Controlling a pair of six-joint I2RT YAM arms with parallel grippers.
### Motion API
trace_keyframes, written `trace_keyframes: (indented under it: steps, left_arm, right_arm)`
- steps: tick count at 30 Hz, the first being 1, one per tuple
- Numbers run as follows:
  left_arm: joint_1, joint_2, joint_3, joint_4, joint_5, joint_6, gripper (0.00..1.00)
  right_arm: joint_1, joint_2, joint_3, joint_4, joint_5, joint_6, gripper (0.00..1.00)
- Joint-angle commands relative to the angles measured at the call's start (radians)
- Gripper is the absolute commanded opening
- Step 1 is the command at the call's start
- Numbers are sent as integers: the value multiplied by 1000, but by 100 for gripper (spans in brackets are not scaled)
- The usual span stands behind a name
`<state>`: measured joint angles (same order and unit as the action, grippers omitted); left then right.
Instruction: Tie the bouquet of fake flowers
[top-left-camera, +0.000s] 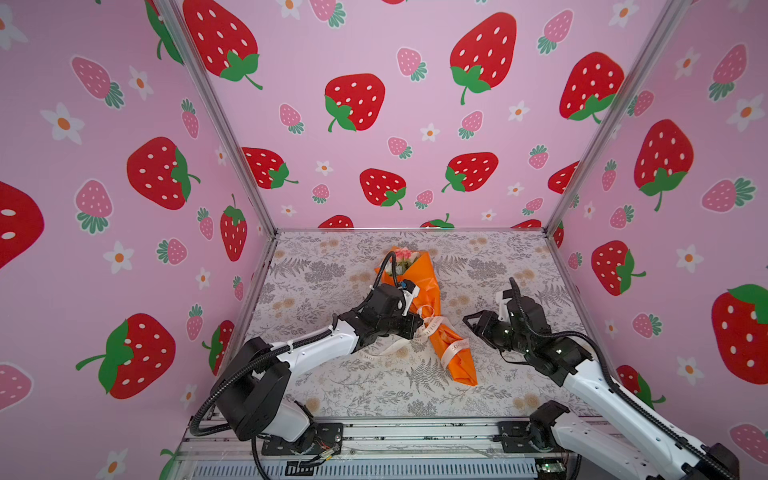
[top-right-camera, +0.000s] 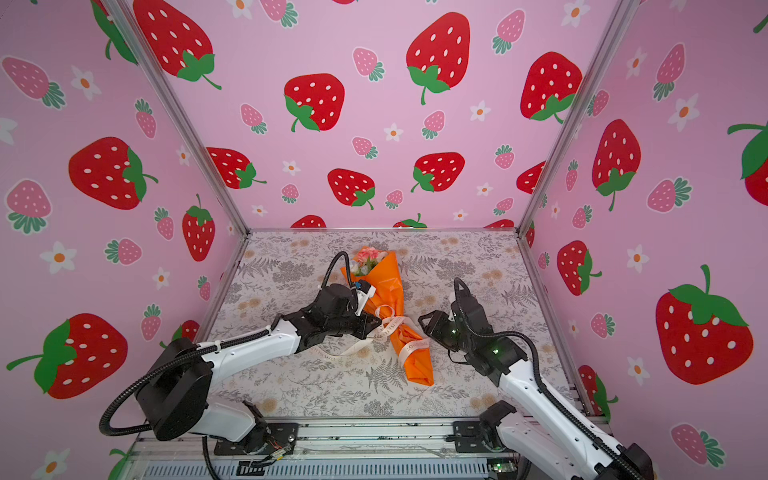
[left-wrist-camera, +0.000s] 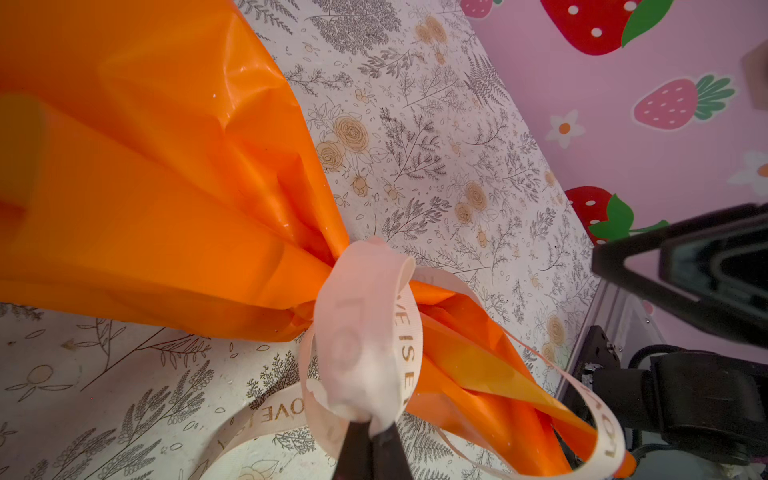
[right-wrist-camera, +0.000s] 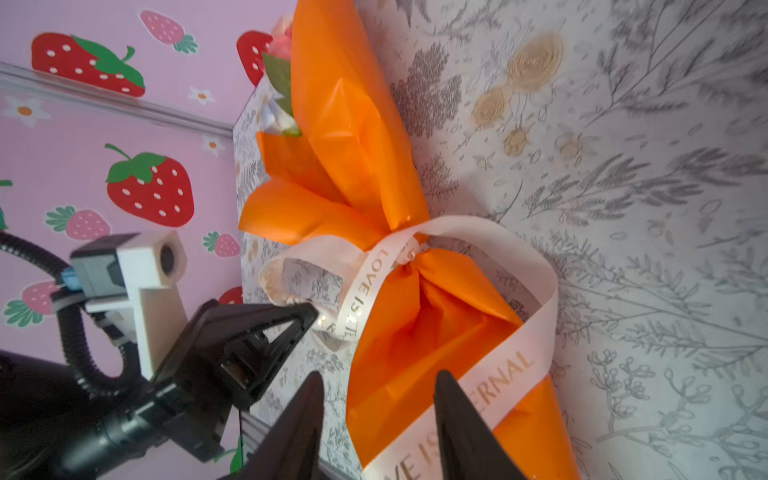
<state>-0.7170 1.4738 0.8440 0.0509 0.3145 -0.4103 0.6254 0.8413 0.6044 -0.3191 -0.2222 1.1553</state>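
1. Position: the bouquet of fake flowers (top-left-camera: 404, 257) is lying in the orange wrapping paper (top-left-camera: 430, 291) near the centre of the tabletop (top-left-camera: 332, 382). Flower heads are pointing to the far edge, the wrapped stem end to the near edge.
2. Binding: a cream printed ribbon (top-left-camera: 432, 328) is circling the narrow waist of the wrap, w/ a knot (right-wrist-camera: 409, 253) sitting on it. Slack is showing around the knot.
3. L arm: the left gripper (left-wrist-camera: 370, 432) is clamping shut on the ribbon loop (left-wrist-camera: 365, 324), just beside the waist on the wrap's left side.
4. R arm: the right gripper (right-wrist-camera: 378, 384) is hovering near the wrap's right side, not touching it, w/ jaws standing apart and nothing held. The ribbon tail (right-wrist-camera: 498, 374) is running across the paper close in front of its fingertips.
5. Step in hand (judgement): tightening the tie, approx. late in the task. The L side is anchoring and the R side is lining up for a grip.
6. Next move (judgement): the R jaws should be closing on the tail only, not the paper. Both arms should then be pulling apart evenly along the tabletop, so the knot cinches w/o dragging the bouquet or sliding down the tapered end
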Motion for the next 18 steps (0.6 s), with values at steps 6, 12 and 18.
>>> trace_keyframes:
  steps: [6,12,18]
  left_arm:
    - [2,-41,-4,19,-24,-4,0]
    - [-7,-37,-12,24,-28,-15,0]
    - [-21,-40,-29,29,-41,-30,0]
  right_arm:
    - [-4,-153,-201,185,-200,288,60]
    - [-4,-164,-258,250,-225,343,68]
    - [-4,-101,-318,476,-240,409,65]
